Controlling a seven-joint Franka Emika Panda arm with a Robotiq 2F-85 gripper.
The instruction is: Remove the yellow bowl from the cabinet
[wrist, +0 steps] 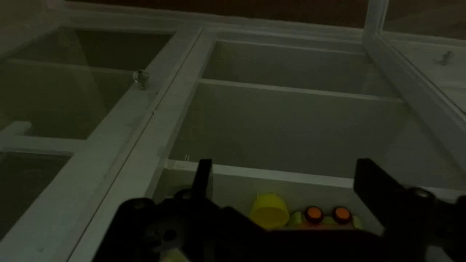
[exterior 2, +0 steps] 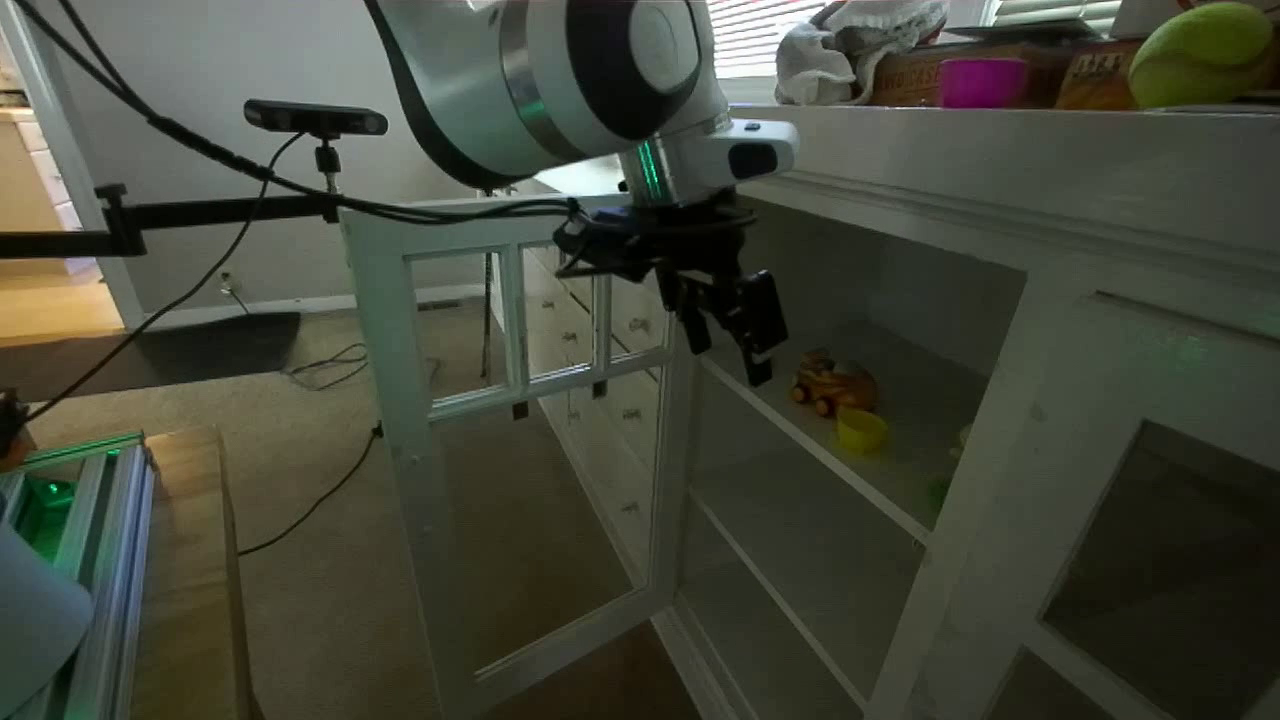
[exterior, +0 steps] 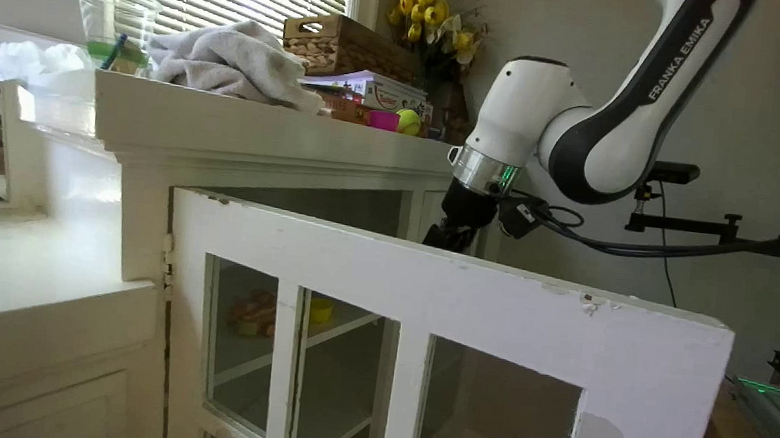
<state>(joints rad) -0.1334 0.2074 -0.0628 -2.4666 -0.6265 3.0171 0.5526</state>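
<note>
The yellow bowl (exterior 2: 861, 431) sits on the upper shelf inside the cream-white cabinet (exterior 2: 1040, 330). It also shows through the door glass in an exterior view (exterior: 320, 310) and low in the wrist view (wrist: 269, 211), between the fingers and nearer the left one. My gripper (exterior 2: 730, 355) is open and empty at the cabinet opening, above the shelf's front edge and apart from the bowl. In an exterior view the gripper (exterior: 450, 238) is partly hidden behind the open door. In the wrist view the gripper (wrist: 284, 163) shows its fingers wide apart.
An orange toy car (exterior 2: 835, 385) stands right beside the bowl. The open glass-paned door (exterior: 510, 293) swings out beside the arm. A shut door (wrist: 120, 138) stands on the opening's other side. A towel (exterior: 234, 64), tennis ball (exterior: 409, 122) and boxes lie on the cabinet top.
</note>
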